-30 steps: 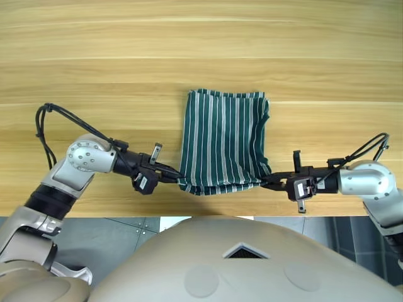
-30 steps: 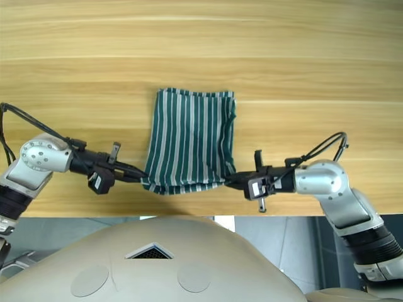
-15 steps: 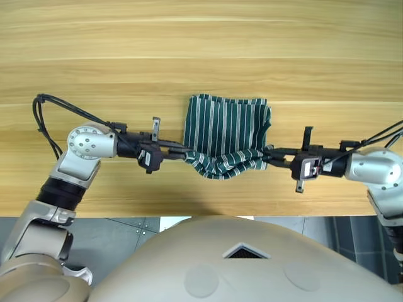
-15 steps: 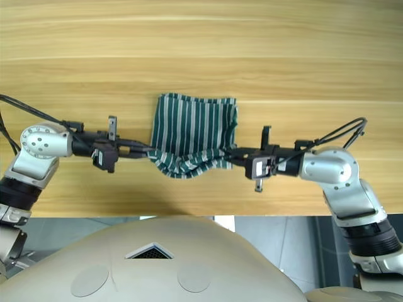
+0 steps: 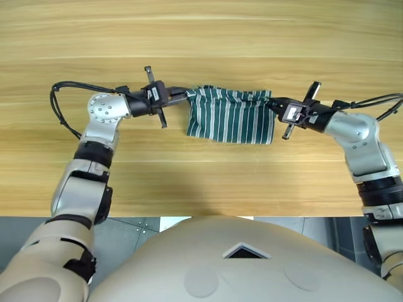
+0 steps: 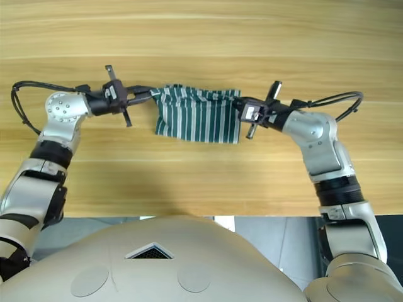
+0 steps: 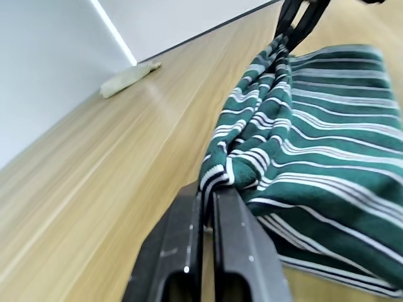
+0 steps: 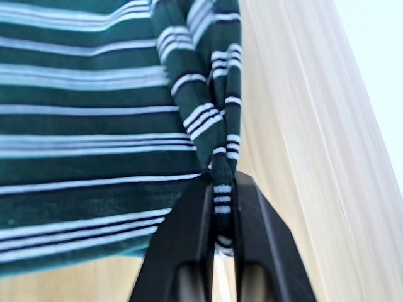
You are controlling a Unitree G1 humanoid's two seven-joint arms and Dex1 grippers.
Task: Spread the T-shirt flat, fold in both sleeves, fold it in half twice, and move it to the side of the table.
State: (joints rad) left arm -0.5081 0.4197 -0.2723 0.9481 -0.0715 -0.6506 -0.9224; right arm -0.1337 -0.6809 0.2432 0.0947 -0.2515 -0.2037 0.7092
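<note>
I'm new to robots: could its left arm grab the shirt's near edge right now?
Probably not yet: the left gripper is shut on the T-shirt's far corner, though nothing covers that edge.

T-shirt (image 5: 230, 117): soft knit cloth, matt, faintly fuzzy surface; table (image 5: 201, 38): pale wood grain, smooth, faint sheen; left gripper (image 7: 206, 200) and right gripper (image 8: 219, 184): black fingers, smooth, plastic-looking, dull gloss

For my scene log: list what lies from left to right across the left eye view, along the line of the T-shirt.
left end effector, shut on the cloth's left corner → T-shirt → right end effector, shut on its right corner
</note>
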